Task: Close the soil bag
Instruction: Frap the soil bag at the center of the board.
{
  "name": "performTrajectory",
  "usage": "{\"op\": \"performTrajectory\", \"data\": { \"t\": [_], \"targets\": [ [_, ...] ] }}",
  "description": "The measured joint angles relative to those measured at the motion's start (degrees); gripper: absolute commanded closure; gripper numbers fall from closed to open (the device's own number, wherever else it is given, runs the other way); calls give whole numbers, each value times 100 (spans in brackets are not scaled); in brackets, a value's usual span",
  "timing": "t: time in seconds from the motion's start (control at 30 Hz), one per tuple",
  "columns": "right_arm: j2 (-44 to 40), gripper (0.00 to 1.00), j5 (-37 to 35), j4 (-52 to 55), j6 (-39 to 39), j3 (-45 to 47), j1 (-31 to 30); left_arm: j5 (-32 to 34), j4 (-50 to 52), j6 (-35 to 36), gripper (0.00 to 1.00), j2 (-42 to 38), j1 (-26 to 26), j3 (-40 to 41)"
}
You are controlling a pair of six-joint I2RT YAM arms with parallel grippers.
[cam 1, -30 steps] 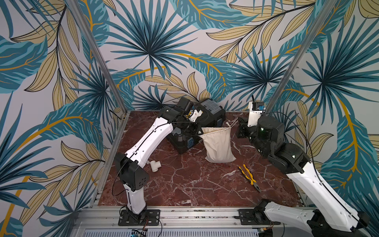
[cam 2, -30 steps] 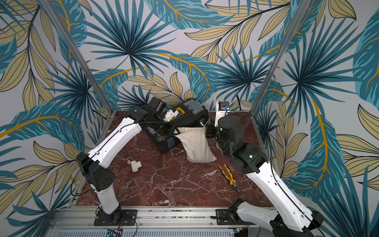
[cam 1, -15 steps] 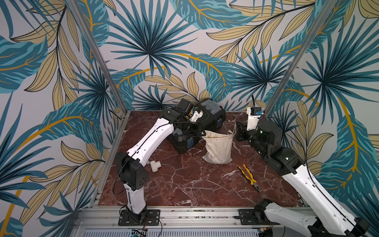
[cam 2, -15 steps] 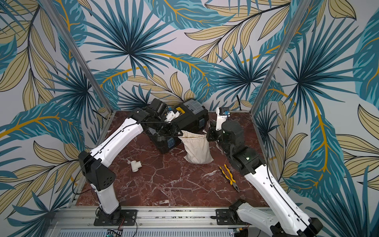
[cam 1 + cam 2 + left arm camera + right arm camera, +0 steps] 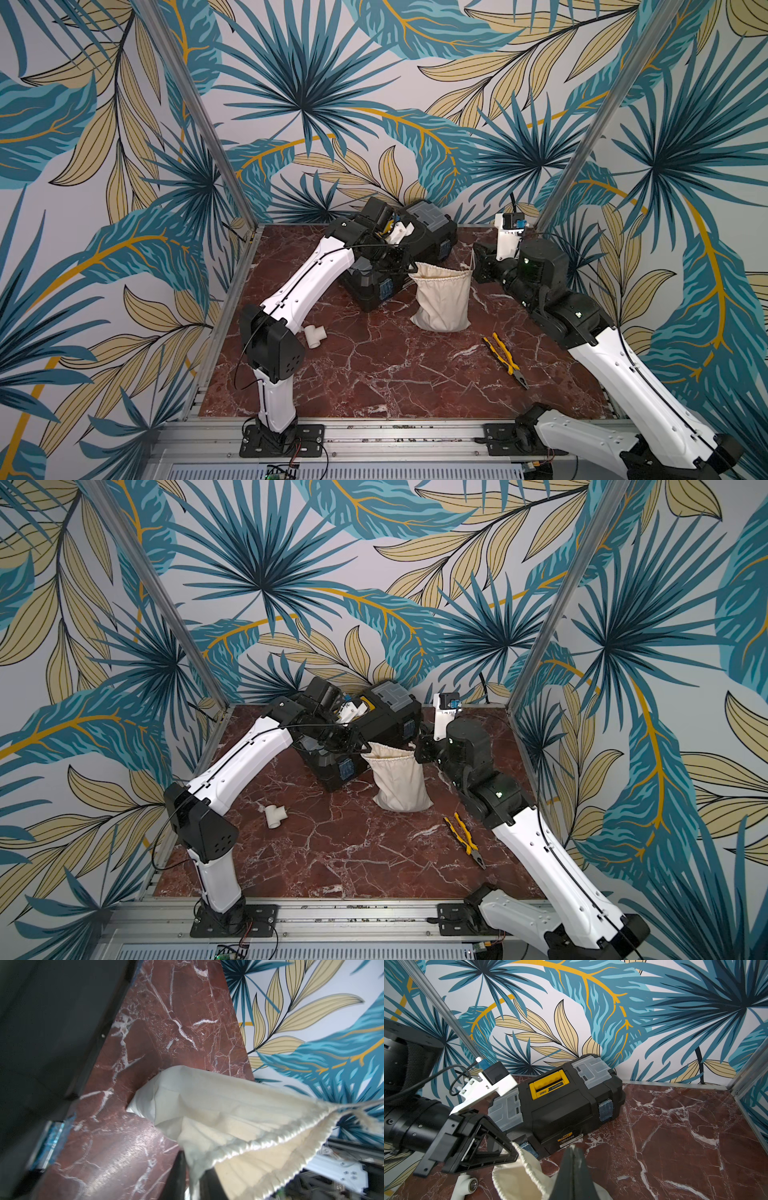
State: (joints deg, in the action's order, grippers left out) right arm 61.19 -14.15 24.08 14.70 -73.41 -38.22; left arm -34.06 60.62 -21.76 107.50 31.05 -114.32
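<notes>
Right now I judge myself mid-way through the cinching step: the soil bag (image 5: 442, 303) stands upright on the desk (image 5: 374, 374), just in front of the black toolbox (image 5: 432, 232), and it hangs between my two hands with its gathered mouth gaping and facing up. My left hand (image 5: 410, 271) is at the corner of the mouth nearest the toolbox, jaws pressed together on a fold of the hem; the left wrist view shows cream cloth pinched between the two dark fingers and the puckered rim fanning away from them. My right hand (image 5: 478, 266) is at the opposite corner, held clear above the rim, and it is closed tight as well. In the right wrist view only a pale sliver shows at the fingertips, which I take for the thin white cord (image 5: 473, 255) that rises beside that corner in a top view, though I cannot be sure how much of it I have. The bag's base rests on the desk, so the sack is propped rather than lifted. Next, I think, comes an opposed pull: left hand anchoring the hem, right hand drawing the cord outward so the gathers slide together. That calls for a steady, level draw, since the cord looks likely to slip from my grip, and a lopsided tug could tip the sack over towards the pliers (image 5: 505, 359)
</notes>
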Motion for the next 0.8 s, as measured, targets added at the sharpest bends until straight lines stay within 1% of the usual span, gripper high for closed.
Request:
{"op": "performTrajectory", "data": {
  "t": [0.23,0.3,0.37,0.4,0.43,0.47,0.5,0.57,0.6,0.73,0.8],
  "targets": [
    [-111,100,-168,-162,-136,7,195,63,9,-20,100,-57,2,103],
    [-133,100,-142,-289,-212,46,227,76,-2,-39,98,-131,2,258],
    [-116,100,-50,-411,-295,96,236,81,-4,-83,95,-212,2,411],
    [-92,100,26,-483,-341,118,240,81,-28,-94,92,-247,2,479],
    [-68,100,105,-544,-387,125,247,83,-59,-105,87,-280,2,546],
    [-35,100,212,-623,-426,127,251,90,-98,-96,77,-315,2,595],
    [-4,100,310,-699,-468,127,256,101,-140,-122,69,-345,2,632],
    [50,100,503,-798,-542,122,262,142,-232,-162,57,-400,2,658],
    [83,100,597,-831,-570,111,262,155,-302,-192,54,-428,2,662],
    [184,100,857,-892,-647,44,262,175,-693,-214,52,-551,2,684],
    [195,100,944,-876,-684,-35,262,173,-1045,-190,47,-664,0,774]
  ]
}}
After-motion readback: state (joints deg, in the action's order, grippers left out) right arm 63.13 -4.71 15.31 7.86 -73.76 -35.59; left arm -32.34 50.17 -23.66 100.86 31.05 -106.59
